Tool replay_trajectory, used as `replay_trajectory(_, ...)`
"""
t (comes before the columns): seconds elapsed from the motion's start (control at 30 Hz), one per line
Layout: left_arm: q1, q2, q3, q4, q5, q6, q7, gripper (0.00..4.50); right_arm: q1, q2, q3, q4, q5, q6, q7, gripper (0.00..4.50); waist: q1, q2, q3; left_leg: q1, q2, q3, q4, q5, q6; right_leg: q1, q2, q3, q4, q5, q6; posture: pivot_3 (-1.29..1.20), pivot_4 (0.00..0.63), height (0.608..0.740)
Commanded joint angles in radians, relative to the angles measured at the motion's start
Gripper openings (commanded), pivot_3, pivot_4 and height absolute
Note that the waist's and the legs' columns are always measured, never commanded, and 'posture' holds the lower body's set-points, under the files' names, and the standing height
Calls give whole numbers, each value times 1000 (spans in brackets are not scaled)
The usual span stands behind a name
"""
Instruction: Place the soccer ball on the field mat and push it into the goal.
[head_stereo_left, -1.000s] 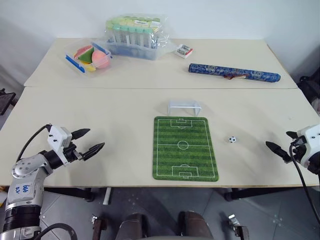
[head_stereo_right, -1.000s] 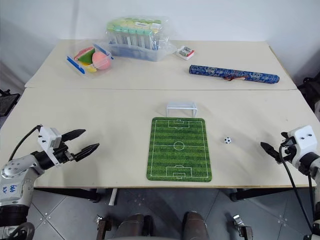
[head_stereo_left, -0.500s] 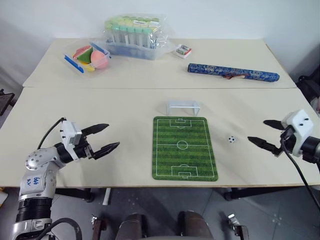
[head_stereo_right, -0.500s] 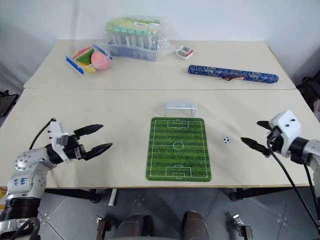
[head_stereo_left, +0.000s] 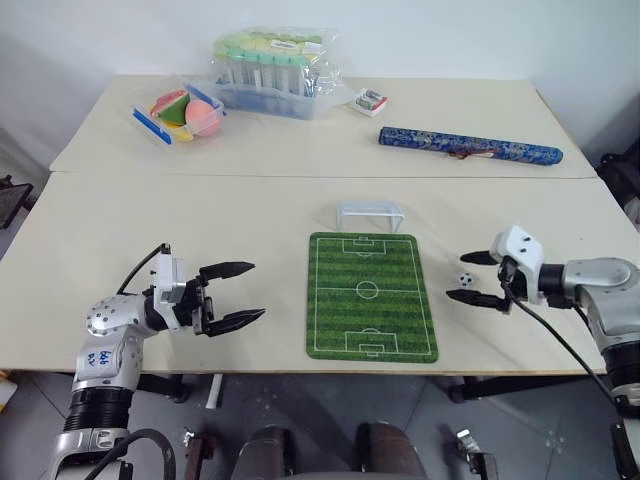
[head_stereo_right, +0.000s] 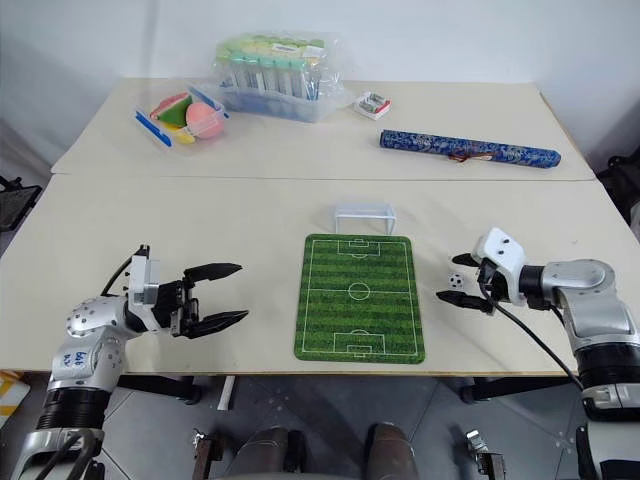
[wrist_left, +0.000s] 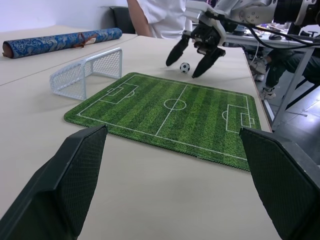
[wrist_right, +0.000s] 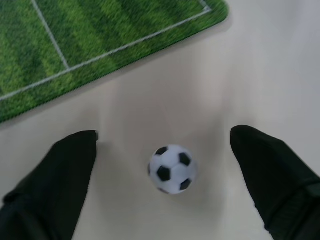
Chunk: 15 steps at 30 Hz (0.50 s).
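Left eye view gives you the cream table first, then the field mat lying flat near its front edge, the goal standing just beyond the mat's far end, and last the soccer ball, which sits on bare table just right of the mat. Your right gripper has its two black fingers spread wide on either side of the ball, touching nothing; in the right wrist view the ball sits centred in the gap between them. Your left gripper hangs spread wide and empty over bare table left of the mat. Expect the ball to be very light, hard and smooth, so it will likely roll or squirt out under an off-centre pinch. Take it across its widest middle, both fingertips meeting it together, and close gently.
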Motion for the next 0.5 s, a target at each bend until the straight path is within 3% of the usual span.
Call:
replay_trajectory(0.03,12,-4,8,-25,-19,-18,-7,4500,-1,-2,-19,24,-3,-42,13,3204,-1,0,0,0,0,0,0,0,0,0,0,0,0,0,0,0,150,740)
replay_trajectory(0.27,9,-7,14,-8,-24,-31,-23,4500,10,-2,-33,16,6,-45,11,863,0,0,0,0,0,0,1,0,0,1,0,0,0,0,0,0,150,740)
replay_trajectory(0.5,10,-9,20,33,-32,-72,-86,4500,79,-41,-77,-274,74,89,12,851,1,0,0,0,0,-1,1,0,0,0,0,0,1,0,0,0,150,740)
